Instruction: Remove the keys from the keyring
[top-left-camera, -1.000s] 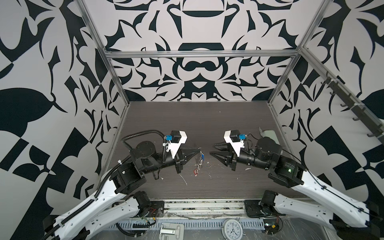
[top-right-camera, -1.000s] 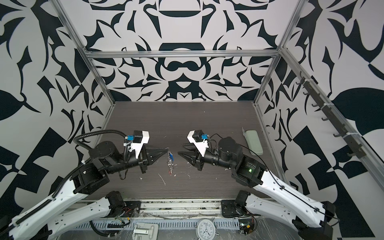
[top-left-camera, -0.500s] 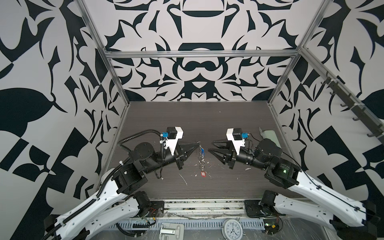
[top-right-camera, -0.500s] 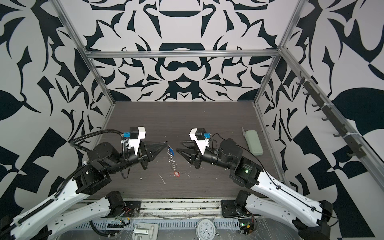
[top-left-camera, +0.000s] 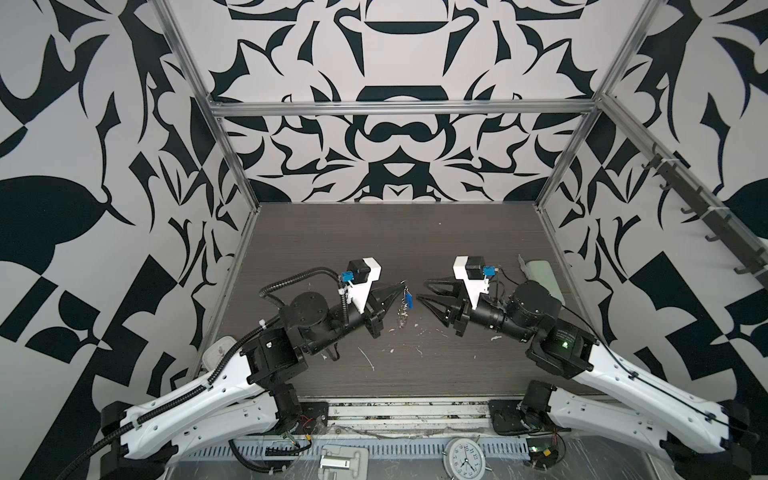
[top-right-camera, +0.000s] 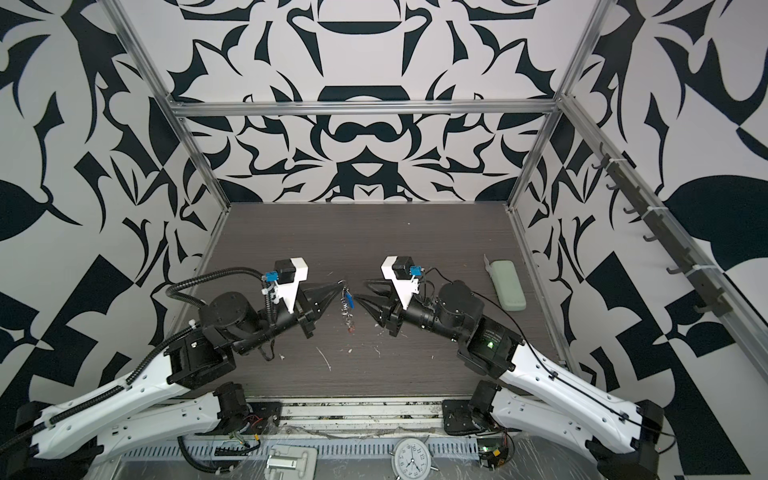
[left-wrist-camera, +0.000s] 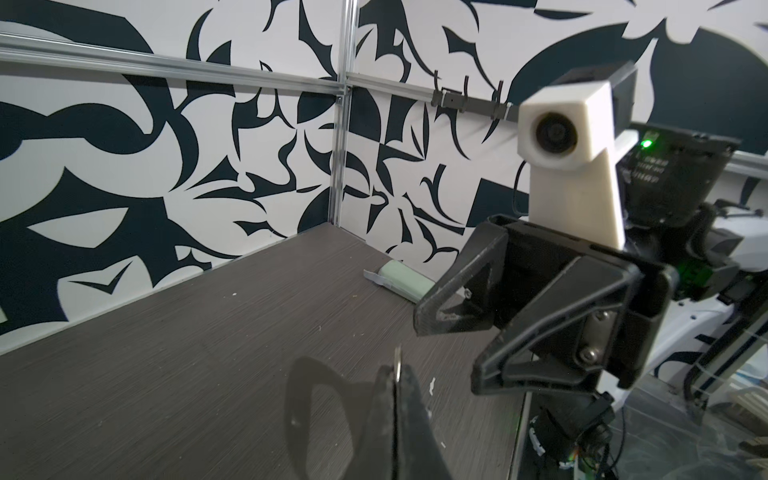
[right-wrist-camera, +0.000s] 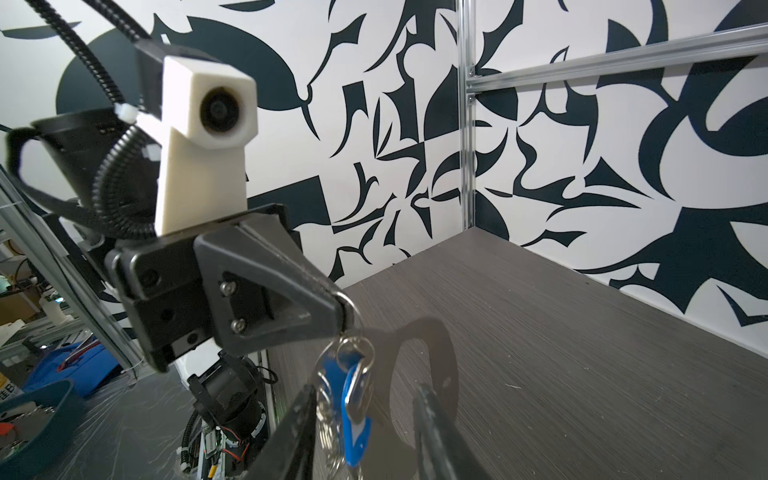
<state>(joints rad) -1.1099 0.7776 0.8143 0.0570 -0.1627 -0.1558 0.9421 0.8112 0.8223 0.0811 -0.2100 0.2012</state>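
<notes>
- Silver links of the keyring (top-left-camera: 402, 312) hang in a short chain from the tip of the left gripper (top-left-camera: 399, 287), above the middle of the dark wood-grain table (top-left-camera: 395, 241).
- The left gripper's jaws are pressed together on the keyring's topmost ring, seen clearly in the right wrist view (right-wrist-camera: 348, 305). In the left wrist view a thin pale edge pokes out between its closed fingers (left-wrist-camera: 405, 415).
- A blue-tagged key (right-wrist-camera: 353, 411) dangles from the upper links. It shows in both top views (top-right-camera: 350, 300) as a blue patch on the chain's right side.
- At the chain's lower end a small reddish piece (top-right-camera: 352, 329) can be made out in a top view. It is too small to identify, and whether it touches the table cannot be told.
- The right gripper (top-left-camera: 420, 291) points left at the chain with its jaws spread and nothing between them.
- Its nearer fingertip (top-right-camera: 357, 297) sits just beside the blue tag; contact cannot be judged.
- Both arms reach in from the near edge, their tips facing each other.
- A pale-green case (top-left-camera: 540, 278) lies by the right wall, well apart from the grippers.
- White flecks (top-left-camera: 368, 357) are scattered on the near part of the table.
</notes>
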